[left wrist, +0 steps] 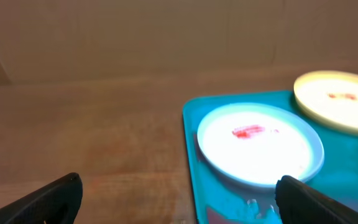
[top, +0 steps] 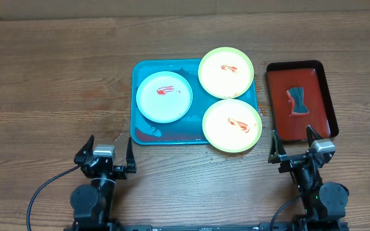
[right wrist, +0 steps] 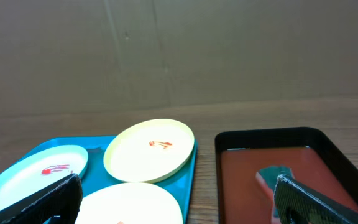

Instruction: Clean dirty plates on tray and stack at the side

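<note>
A turquoise tray [top: 148, 134] lies mid-table with three plates, each smeared red. A pale blue-white plate [top: 164, 96] sits at its left. One pale yellow-green plate [top: 226, 72] is at the far right corner, another [top: 232, 124] at the near right, both overhanging the rim. My left gripper [top: 105, 160] is open and empty, near the table's front edge, just short of the tray's near left corner [left wrist: 194, 186]. My right gripper [top: 294, 153] is open and empty, in front of a red tray. The blue-white plate [left wrist: 260, 143] shows right of centre in the left wrist view.
A smaller red tray with a black rim [top: 323, 77] stands right of the turquoise tray and holds a dark green sponge [top: 298, 99]. The sponge also shows in the right wrist view [right wrist: 277, 177]. A reddish smear [top: 148, 133] lies on the turquoise tray's near left floor.
</note>
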`<state>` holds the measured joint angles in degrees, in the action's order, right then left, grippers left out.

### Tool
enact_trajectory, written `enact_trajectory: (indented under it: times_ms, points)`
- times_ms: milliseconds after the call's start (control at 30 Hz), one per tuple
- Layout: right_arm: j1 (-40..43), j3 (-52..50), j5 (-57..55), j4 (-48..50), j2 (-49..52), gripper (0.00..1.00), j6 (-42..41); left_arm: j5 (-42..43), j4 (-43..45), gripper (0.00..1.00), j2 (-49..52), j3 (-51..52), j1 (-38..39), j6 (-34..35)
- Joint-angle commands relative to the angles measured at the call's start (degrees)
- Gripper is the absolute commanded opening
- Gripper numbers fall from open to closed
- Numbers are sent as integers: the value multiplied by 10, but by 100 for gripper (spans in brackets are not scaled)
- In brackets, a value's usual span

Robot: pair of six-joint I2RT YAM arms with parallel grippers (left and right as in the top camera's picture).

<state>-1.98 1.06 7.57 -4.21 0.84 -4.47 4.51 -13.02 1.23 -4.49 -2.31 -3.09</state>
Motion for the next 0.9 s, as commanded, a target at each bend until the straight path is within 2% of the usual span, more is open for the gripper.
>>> enact_trajectory:
  times_ms: [0,167,400,600,867]
  points:
    - [-3,24,11,4,-5,100,-3,9,-26,100,30,-58,-3,9]
    - [-3,75,11,-11,17,100,-3,16,-41,100,132,-144,-3,10]
    - [-2,211,10,-89,113,100,-3,47,-158,100,341,-339,-3,10]
    - [-2,372,0,-198,254,100,-3,103,-283,100,530,-528,-2,10]
    - [12,662,-15,-433,504,100,-2,143,-456,100,774,-770,12,34]
